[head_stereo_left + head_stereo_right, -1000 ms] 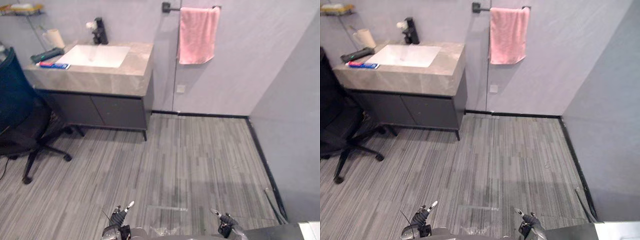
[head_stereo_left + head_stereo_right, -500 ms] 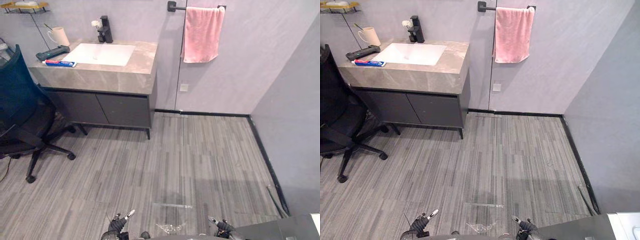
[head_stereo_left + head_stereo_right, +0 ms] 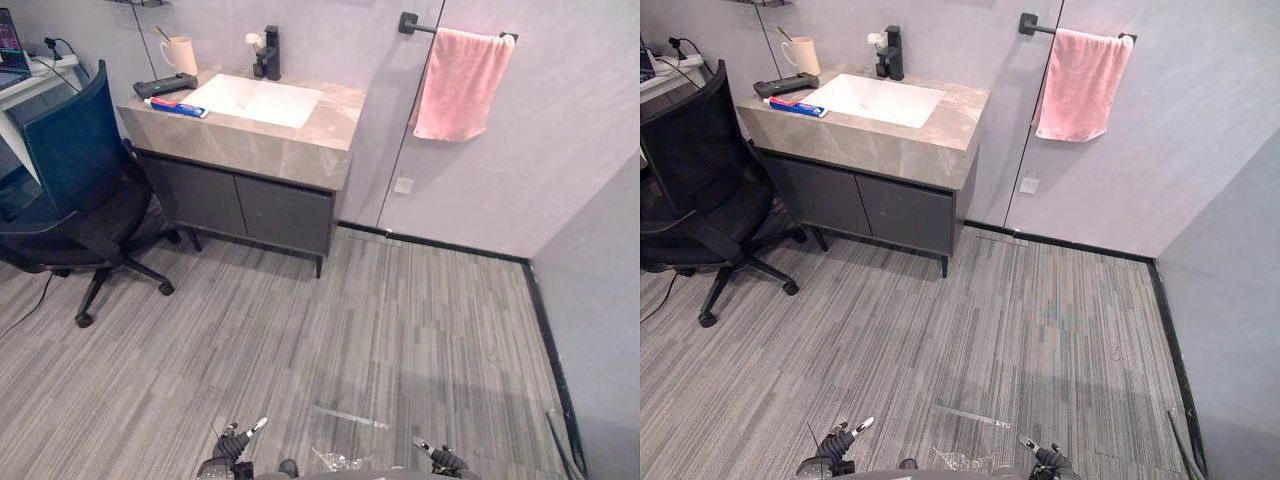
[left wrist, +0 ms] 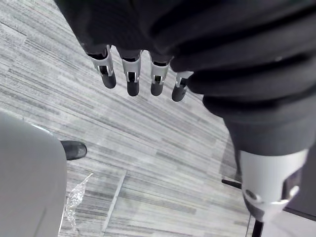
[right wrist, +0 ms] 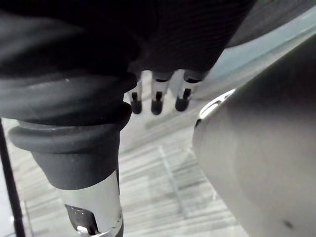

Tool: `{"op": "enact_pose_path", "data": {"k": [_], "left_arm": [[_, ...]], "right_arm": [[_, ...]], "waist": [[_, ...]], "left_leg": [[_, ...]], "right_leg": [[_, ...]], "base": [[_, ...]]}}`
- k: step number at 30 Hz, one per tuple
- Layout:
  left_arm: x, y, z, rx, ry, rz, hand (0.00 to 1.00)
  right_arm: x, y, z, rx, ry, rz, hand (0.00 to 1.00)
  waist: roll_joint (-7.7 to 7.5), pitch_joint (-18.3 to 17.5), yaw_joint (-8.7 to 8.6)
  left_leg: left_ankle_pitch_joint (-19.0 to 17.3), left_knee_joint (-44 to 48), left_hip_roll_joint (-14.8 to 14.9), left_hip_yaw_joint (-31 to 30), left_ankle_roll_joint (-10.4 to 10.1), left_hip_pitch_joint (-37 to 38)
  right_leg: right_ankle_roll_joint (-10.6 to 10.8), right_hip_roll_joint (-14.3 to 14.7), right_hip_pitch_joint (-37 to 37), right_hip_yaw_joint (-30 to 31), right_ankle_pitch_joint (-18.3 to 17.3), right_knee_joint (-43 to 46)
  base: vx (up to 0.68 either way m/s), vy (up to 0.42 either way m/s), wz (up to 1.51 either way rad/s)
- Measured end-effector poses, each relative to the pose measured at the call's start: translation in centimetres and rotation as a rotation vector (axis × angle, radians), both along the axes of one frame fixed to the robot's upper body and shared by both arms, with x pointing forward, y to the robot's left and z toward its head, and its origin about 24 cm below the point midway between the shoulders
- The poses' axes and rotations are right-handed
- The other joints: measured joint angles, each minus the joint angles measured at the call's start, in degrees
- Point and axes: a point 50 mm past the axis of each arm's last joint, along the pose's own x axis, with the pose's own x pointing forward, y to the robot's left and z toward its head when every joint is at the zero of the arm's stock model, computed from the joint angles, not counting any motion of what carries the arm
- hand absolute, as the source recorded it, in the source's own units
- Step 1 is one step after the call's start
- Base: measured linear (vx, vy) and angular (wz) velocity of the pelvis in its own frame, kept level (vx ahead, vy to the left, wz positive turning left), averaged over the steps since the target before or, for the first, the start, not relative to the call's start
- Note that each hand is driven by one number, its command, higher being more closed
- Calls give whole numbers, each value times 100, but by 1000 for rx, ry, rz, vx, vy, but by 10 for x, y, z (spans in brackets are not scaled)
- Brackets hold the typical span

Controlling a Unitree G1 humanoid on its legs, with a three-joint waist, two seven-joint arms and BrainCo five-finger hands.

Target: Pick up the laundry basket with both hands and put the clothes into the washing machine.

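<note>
Everything in the head views has slid rightward and tilted over the last second, which reads as the camera turning, not the things moving. The washbasin bench (image 3: 250, 140) now sits upper centre-left, the pink towel (image 3: 458, 85) hangs upper right, and more of the office chair (image 3: 70, 190) shows at the left edge. The dark and white corner that filled the lower right has left the frame.

Both hands sit low at the bottom edge, with the left hand (image 3: 232, 445) at lower centre-left and the right hand (image 3: 440, 460) at lower centre-right. They are level with each other and well apart.

In its own wrist view the left hand (image 4: 131, 74) has its fingers hanging straight and holding nothing. The right hand (image 5: 158, 96) looks equally relaxed and empty.

Where the laundry basket and the washing machine lie from the hands I cannot tell, so neither arm can be judged the nearer.

The wrist views add a smooth pale grey curved surface (image 4: 24, 187) close beside each hand, and I cannot tell whether it is the basket. A crumpled clear wrapper (image 3: 335, 460) lies on the striped floor (image 3: 400, 330) between the hands.
</note>
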Motion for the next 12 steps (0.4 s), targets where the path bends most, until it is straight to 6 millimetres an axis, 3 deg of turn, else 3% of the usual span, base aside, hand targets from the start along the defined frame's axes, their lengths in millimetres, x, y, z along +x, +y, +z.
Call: {"op": "enact_pose_path", "data": {"k": [1,6,10,12], "left_arm": [[-1,1,0,2,1,6,0],[-8,4,-2,-5,19,78,0],[-11,-5,-5,-46,25,117,0],[-12,-7,-5,-57,24,130,0]], "right_arm": [[1,0,0,-1,-2,5,0],[2,0,0,-13,0,45,0],[-3,-4,-1,-25,24,64,0],[-5,-7,-1,-30,31,64,0]], "waist": [[-47,-42,9],[-4,-85,-18],[116,-143,-20],[106,-142,-21]], "left_leg": [[55,-91,-7,69,-9,31],[257,-314,32,177,-140,90],[309,-317,176,136,-221,81],[299,-317,204,138,-256,64]], "right_leg": [[0,12,23,28,0,-132],[80,104,55,41,-197,-349],[17,240,64,1,-243,-342],[35,271,70,7,-250,-385]], "base": [[-47,-76,-57],[-78,-103,-14],[-82,-65,3],[-73,-25,1]]}}
